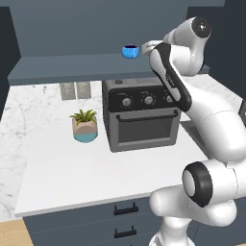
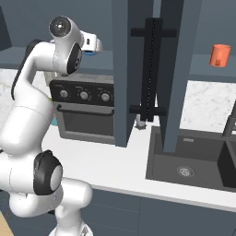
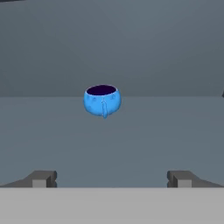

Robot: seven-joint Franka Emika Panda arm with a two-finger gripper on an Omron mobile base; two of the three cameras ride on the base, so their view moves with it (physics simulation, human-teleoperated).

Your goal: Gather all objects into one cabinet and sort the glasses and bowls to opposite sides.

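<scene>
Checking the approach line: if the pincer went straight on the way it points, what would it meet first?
Probably the blue bowl on the cabinet shelf; the open pincer points slightly right of it, depth unclear.

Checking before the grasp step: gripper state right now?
gripper: open, jaws wide, holding nothing; it faces the blue bowl on the cabinet shelf, with a clear gap between them.

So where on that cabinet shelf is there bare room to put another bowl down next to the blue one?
The shelf is bare on both sides of the blue bowl and in front of it, towards the open hand. On the counter, the stretch in front of the potted plant is free; it is crowded between the plant and the toaster oven.
</scene>
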